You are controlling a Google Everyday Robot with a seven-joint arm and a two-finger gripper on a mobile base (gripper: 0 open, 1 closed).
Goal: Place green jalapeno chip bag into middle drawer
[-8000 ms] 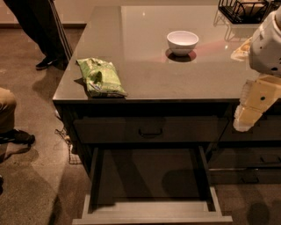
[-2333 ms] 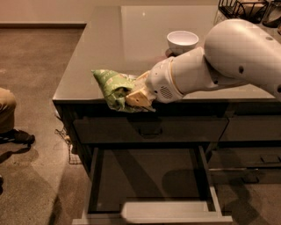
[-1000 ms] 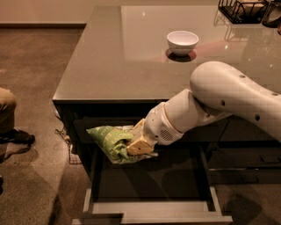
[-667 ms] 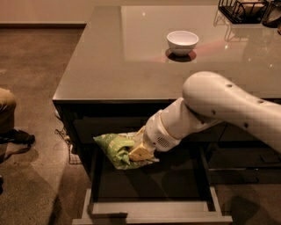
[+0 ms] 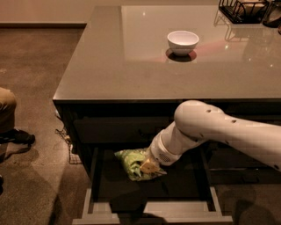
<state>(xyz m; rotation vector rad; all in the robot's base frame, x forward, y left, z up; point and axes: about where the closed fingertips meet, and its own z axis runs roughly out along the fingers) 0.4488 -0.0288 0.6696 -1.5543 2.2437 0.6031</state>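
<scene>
The green jalapeno chip bag (image 5: 131, 161) is a crinkly light-green foil bag, held low inside the open middle drawer (image 5: 153, 212), over the left part of its dark floor. My gripper (image 5: 148, 167) is shut on the bag's right end; its tan fingers press into the foil. My white arm reaches down into the drawer from the right. Whether the bag touches the drawer floor cannot be told.
A white bowl (image 5: 182, 42) stands on the grey countertop (image 5: 109, 66) at the back. A black wire rack (image 5: 243, 9) sits at the far right corner. A person's leg and shoe (image 5: 11, 127) are at the left on the floor.
My gripper has carried the bag from the countertop's front edge down and to the right, into the open drawer. It now sits lower and deeper inside than a moment ago.
</scene>
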